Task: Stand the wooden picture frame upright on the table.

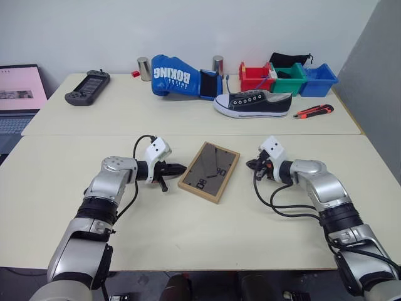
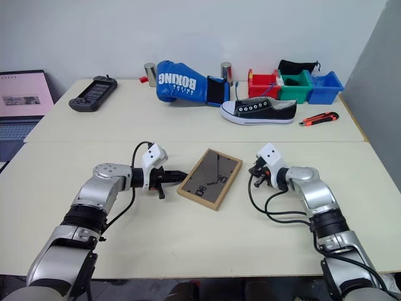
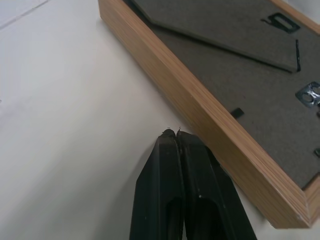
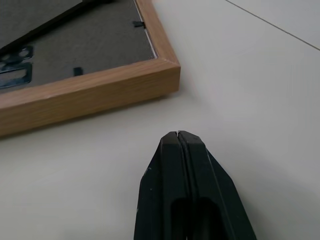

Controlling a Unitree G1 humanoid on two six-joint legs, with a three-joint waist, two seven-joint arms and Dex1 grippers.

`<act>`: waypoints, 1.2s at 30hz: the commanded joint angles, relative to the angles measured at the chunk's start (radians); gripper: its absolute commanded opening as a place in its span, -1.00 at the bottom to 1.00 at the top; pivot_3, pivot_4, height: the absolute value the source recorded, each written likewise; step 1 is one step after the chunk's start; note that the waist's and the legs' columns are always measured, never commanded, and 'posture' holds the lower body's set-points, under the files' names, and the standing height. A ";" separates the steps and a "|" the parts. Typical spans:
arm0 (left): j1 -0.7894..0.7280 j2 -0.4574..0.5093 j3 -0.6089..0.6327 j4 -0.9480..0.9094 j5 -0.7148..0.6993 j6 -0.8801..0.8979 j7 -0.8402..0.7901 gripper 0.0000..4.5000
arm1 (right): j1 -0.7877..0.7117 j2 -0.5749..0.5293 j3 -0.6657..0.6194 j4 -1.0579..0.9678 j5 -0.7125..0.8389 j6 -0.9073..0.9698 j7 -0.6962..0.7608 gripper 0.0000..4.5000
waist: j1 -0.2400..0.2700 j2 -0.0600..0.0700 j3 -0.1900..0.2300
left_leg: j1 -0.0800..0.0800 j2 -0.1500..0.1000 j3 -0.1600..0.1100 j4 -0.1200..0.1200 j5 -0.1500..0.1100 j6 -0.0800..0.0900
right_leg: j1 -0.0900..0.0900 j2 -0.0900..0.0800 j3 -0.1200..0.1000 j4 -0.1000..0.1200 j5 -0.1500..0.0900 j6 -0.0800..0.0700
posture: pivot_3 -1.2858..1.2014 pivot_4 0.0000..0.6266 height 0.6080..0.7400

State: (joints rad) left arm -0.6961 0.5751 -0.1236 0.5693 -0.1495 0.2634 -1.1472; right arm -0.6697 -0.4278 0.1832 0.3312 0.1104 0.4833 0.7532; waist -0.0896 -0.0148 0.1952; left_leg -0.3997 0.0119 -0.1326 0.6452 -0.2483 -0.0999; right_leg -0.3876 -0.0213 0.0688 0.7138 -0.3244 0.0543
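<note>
Mid-picture, the wooden picture frame (image 1: 208,171) lies face-down on the tabletop (image 1: 188,213); left tool (image 1: 177,168) and right tool (image 1: 252,165) flank it, pinched together, needing to lift an edge.

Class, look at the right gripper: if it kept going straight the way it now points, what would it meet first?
Most likely the wooden picture frame: the shut right gripper aims at its near edge, with bare table between. Depth is hard to judge, so it may touch the tabletop first.
</note>
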 commanded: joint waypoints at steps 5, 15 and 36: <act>0.069 0.012 -0.001 -0.177 -0.021 0.070 -0.017 -0.97 | -0.092 0.078 -0.008 0.100 -0.024 -0.071 -0.029 -1.00 | -0.001 0.000 0.000 | 0.000 0.000 -0.001 0.000 0.000 0.000 | 0.000 0.000 0.000 0.001 0.000 0.000 | 0.03 -0.52 1.00; 0.153 0.035 0.005 -0.372 -0.055 0.178 -0.023 -0.97 | -0.105 0.103 -0.011 0.126 -0.015 -0.096 -0.016 -1.00 | -0.001 0.000 0.000 | 0.000 0.000 0.000 0.000 0.000 0.000 | 0.000 0.000 0.000 0.001 0.000 0.000 | 0.03 -0.52 1.00; 0.089 0.035 0.034 -0.277 -0.029 0.145 0.071 -0.97 | 0.008 -0.051 -0.016 -0.066 0.007 -0.015 0.097 -1.00 | 0.002 0.000 0.000 | 0.000 0.000 0.000 0.000 0.000 0.000 | 0.000 0.000 0.000 0.000 0.000 0.000 | 0.03 -0.52 1.00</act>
State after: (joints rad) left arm -0.5734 0.6172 -0.1106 0.2932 -0.1756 0.4280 -1.0961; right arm -0.6713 -0.4585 0.1796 0.3471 0.0960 0.4412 0.8113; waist -0.0877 -0.0147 0.1952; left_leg -0.3997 0.0118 -0.1329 0.6451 -0.2484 -0.0997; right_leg -0.3875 -0.0214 0.0687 0.7140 -0.3243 0.0542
